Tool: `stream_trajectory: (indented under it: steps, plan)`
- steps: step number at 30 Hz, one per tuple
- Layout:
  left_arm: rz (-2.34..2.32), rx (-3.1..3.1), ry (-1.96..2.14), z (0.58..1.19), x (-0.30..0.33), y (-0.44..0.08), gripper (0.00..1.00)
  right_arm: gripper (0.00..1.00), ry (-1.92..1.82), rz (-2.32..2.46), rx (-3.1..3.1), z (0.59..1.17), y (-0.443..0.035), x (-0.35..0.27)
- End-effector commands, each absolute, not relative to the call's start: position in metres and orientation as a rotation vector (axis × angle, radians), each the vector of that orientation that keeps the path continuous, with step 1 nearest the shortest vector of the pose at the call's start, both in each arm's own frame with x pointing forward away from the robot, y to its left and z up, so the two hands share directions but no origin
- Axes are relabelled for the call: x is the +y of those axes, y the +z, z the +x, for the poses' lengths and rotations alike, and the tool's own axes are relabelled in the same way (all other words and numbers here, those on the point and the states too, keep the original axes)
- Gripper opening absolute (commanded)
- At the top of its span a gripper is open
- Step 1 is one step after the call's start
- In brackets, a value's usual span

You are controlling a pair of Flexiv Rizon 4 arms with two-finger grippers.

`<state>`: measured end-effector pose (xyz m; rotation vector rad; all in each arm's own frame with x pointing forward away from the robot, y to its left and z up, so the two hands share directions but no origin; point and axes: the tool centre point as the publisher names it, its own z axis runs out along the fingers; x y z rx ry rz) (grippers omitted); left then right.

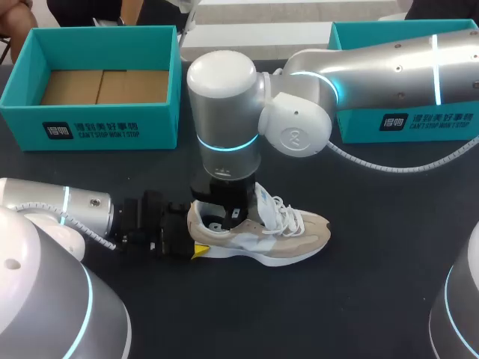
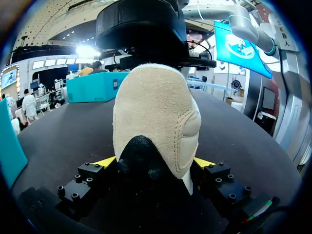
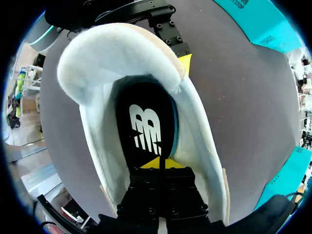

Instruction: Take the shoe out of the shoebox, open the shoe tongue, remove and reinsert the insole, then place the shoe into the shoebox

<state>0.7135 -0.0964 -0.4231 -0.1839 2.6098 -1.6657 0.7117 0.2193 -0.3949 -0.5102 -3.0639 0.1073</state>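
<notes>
1 shoe (image 1: 262, 235) lies crosswise, toe pointing right.

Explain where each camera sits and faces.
Head view: above, behind; looks down on black table; silver left arm and right arm meet the beige-and-white suede sneaker.
Left wrist view: left wrist; faces sneaker's heel, held in the left gripper.
Right wrist view: right wrist; looks down into sneaker at black insole; right gripper inside.
All three share the sneaker.
</notes>
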Motion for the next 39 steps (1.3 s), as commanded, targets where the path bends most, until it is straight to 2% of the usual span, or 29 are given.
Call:
stream_trajectory:
  steps: [1,13,21,34,35,36,37,38,39]
  plan:
    - [-0.186,2.613,-1.662,0.713,-0.097,-0.426,0.00,0.00,0.162,-0.560,-3.138,0.696,-0.361,0.207]
    - [-0.186,2.613,-1.662,0.713,-0.097,-0.426,0.00,0.00,0.142,-0.737,-3.302,0.711,-0.321,0.188]
    - [-0.186,2.613,-1.662,0.713,-0.097,-0.426,0.00,0.00,-0.066,-0.532,-3.296,0.737,-0.324,0.221]
    - [-0.186,2.613,-1.662,0.713,-0.097,-0.426,0.00,0.00,-0.248,-0.314,-3.291,0.749,-0.292,0.263]
    - [-0.186,2.613,-1.662,0.713,-0.097,-0.426,0.00,0.16,-0.254,-0.313,-3.290,0.749,-0.292,0.263]
    - [-0.186,2.613,-1.662,0.713,-0.097,-0.426,0.00,0.91,-0.264,-0.324,-3.283,0.748,-0.291,0.263]
    - [-0.186,2.613,-1.662,0.713,-0.097,-0.426,0.00,0.91,-0.264,-0.324,-3.283,0.748,-0.291,0.263]
    - [-0.186,2.613,-1.662,0.713,-0.097,-0.426,0.00,1.00,-0.326,-0.356,-3.260,0.743,-0.291,0.258]
    - [-0.186,2.613,-1.662,0.713,-0.097,-0.426,0.00,1.00,-0.340,-0.362,-3.248,0.741,-0.291,0.256]
